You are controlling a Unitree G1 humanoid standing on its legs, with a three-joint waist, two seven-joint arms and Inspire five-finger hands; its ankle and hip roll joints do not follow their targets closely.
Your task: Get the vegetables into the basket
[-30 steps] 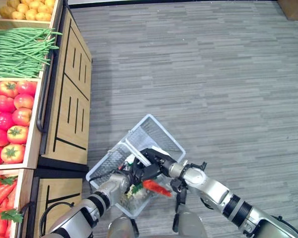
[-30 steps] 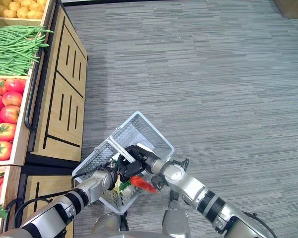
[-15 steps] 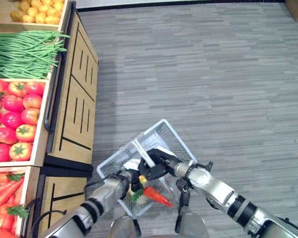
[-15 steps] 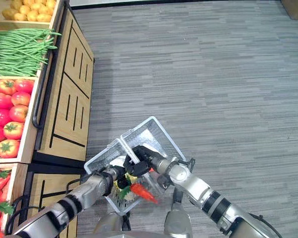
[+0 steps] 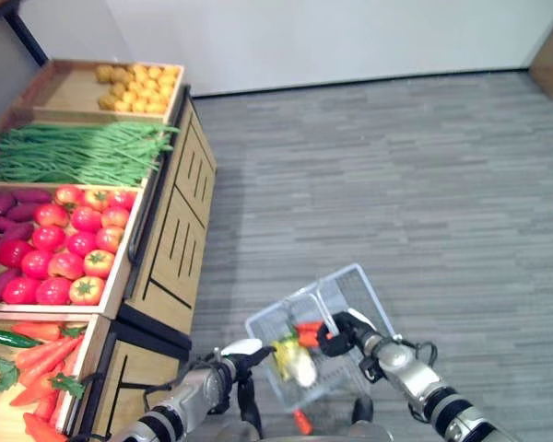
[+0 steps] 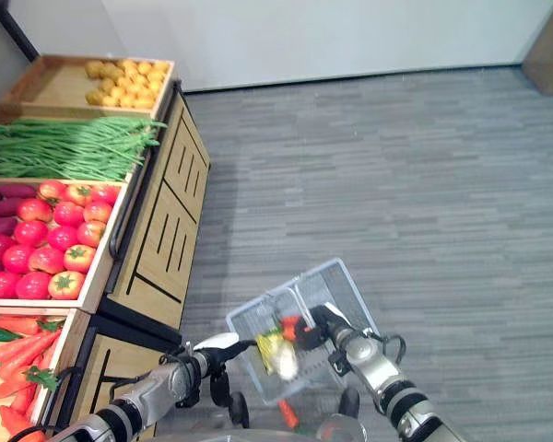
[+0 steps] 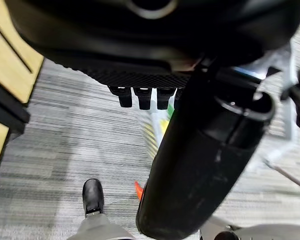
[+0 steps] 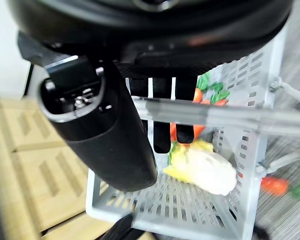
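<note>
Right hand curls round the handle of the white wire basket, carrying it; cabbage and carrot inside. Left hand, at the basket's 9 o'clock, is spread open and empty. A carrot lies on the floor at 6 o'clock, probably spilled.

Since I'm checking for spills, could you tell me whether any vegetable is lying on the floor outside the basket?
Yes, a carrot lies on the floor just below the white basket in the left eye view.
</note>
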